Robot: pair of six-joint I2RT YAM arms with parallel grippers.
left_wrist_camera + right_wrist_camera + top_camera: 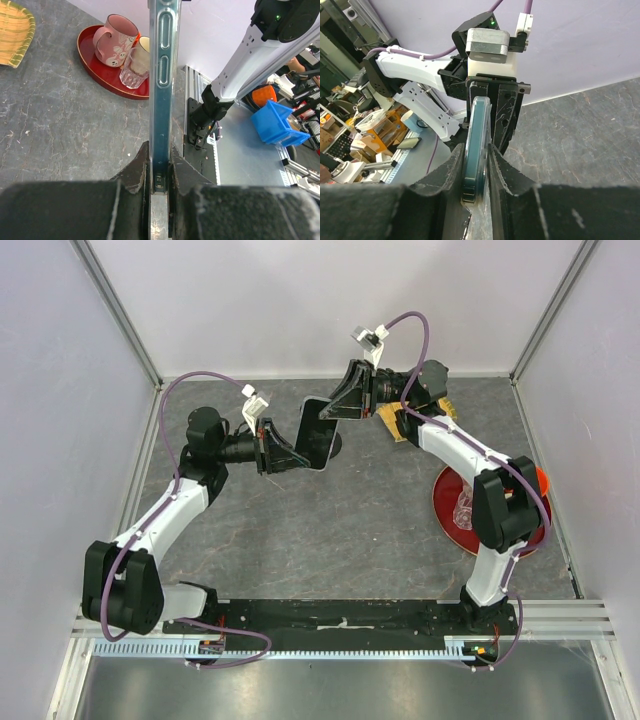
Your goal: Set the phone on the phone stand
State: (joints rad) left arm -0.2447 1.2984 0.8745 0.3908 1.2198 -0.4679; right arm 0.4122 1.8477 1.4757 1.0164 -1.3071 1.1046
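The phone (318, 435) is held off the table at the back middle, with a gripper at each end. My left gripper (290, 452) clamps its near-left end; in the left wrist view the phone (163, 75) runs edge-on away from those shut jaws (160, 165). My right gripper (333, 410) is closing on the far end. In the right wrist view both fingers are closing on the phone (476, 135), gripper (474, 160). A dark rounded piece of the phone stand (337, 448) shows past the phone's right edge. Its post and cradle are hidden.
A round red plate (450, 502) with a clear glass (463, 510) lies at the right; a pink mug (117, 40) also stands on it. A woven basket (12, 35) sits at the back right, under the right arm. Walls close in three sides.
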